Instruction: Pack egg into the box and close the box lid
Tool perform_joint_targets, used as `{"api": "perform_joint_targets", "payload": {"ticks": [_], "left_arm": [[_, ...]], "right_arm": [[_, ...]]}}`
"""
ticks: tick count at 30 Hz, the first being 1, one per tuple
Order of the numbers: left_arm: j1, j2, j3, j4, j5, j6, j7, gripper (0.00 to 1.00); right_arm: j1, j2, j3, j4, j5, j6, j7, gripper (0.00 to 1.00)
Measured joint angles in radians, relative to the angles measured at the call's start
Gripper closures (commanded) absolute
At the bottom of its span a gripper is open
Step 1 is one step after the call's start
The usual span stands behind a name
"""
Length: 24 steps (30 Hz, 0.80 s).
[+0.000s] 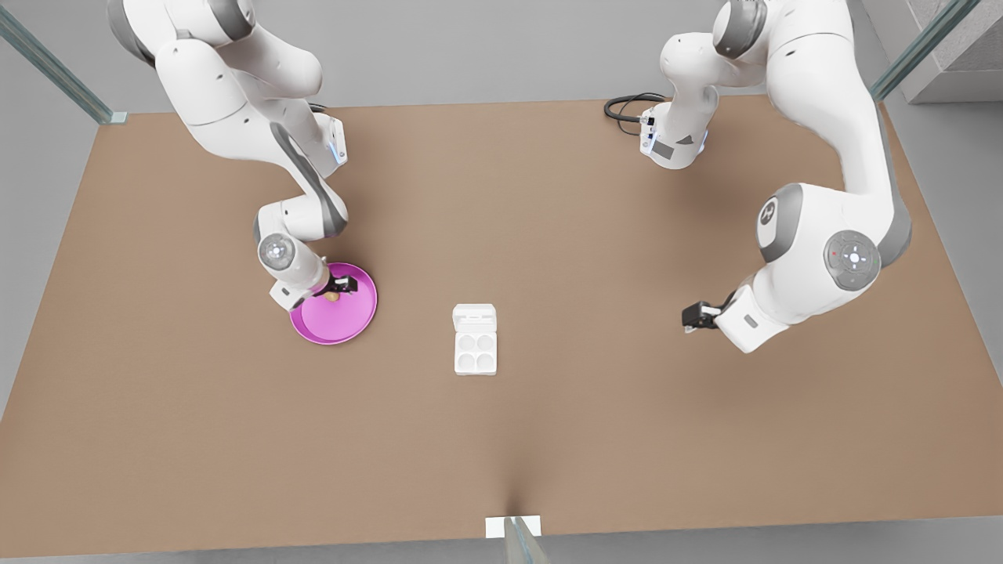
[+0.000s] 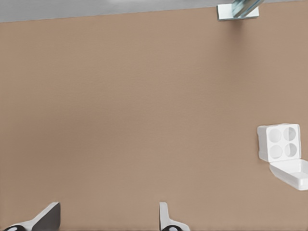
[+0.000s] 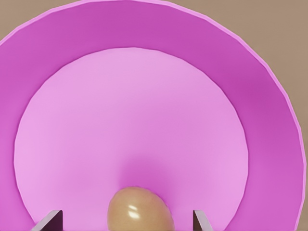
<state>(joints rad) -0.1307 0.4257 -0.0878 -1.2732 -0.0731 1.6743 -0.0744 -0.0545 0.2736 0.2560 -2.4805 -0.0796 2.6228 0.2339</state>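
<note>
hovering low over the pink plate [image 1: 349, 321] on the front view's left, our right hand [image 1: 335, 291] had its fingers [image 3: 48, 220] spread apart, one on each side of the egg [image 3: 139, 211]. we saw the tan egg [image 1: 332, 297] lying on the plate's floor between them, and we could not tell whether either finger touched it. the box [image 1: 476, 352] sat near the middle of the brown worktop [image 1: 548, 235], well apart from the plate, with its four round cups bare. the box lid [image 1: 475, 317] lay swung open flat on the far side of the tray. our left hand [image 1: 694, 317] waited at the front view's right, well apart from the box, above bare worktop. in the left wrist view its fingers [image 2: 166, 219] stood wide apart with nothing between them, and the open box [image 2: 279, 142] showed farther off.
</note>
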Motion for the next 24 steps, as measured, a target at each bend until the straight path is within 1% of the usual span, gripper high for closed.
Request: {"api": "perform_joint_targets", "payload": {"ticks": [1,4,5,7,9,11,15,17,21,24], "left_arm": [[0.003,-0.003,0.001,0.001,0.000,-0.003,0.000,0.00],[0.008,-0.004,0.002,0.012,0.001,-0.003,0.002,0.00],[0.024,0.002,0.002,0.015,0.000,0.003,0.004,0.00],[0.035,-0.002,-0.017,0.018,0.001,-0.023,0.012,0.00],[0.015,-0.021,-0.033,0.027,0.000,-0.052,0.019,0.00],[0.021,-0.027,-0.028,0.026,0.006,-0.072,0.017,0.00],[0.008,-0.022,-0.033,0.022,0.055,-0.097,0.005,0.00],[0.006,-0.020,-0.034,0.022,0.065,-0.104,-0.001,0.00],[0.006,-0.018,-0.035,0.023,0.074,-0.113,-0.011,0.00],[0.007,-0.019,-0.035,0.024,0.077,-0.117,-0.016,0.00]], "right_arm": [[0.000,0.007,0.000,0.000,-0.002,0.005,0.001,0.00],[-0.002,0.022,0.000,0.001,-0.010,0.019,0.003,0.32],[-0.002,0.021,0.000,0.001,-0.012,0.023,0.003,0.41],[-0.004,0.015,0.000,0.000,-0.016,0.027,0.004,0.42],[-0.004,0.010,0.001,0.000,-0.018,0.030,0.003,0.47],[-0.004,0.007,0.001,0.000,-0.017,0.032,0.002,0.49],[-0.002,-0.021,0.002,0.008,-0.016,0.014,-0.001,0.50],[-0.002,-0.030,0.002,0.041,-0.016,-0.012,-0.003,0.50],[0.022,0.007,0.002,0.215,-0.013,-0.107,-0.006,0.50],[0.101,0.147,-0.019,0.472,-0.007,-0.213,-0.006,0.50]]}}
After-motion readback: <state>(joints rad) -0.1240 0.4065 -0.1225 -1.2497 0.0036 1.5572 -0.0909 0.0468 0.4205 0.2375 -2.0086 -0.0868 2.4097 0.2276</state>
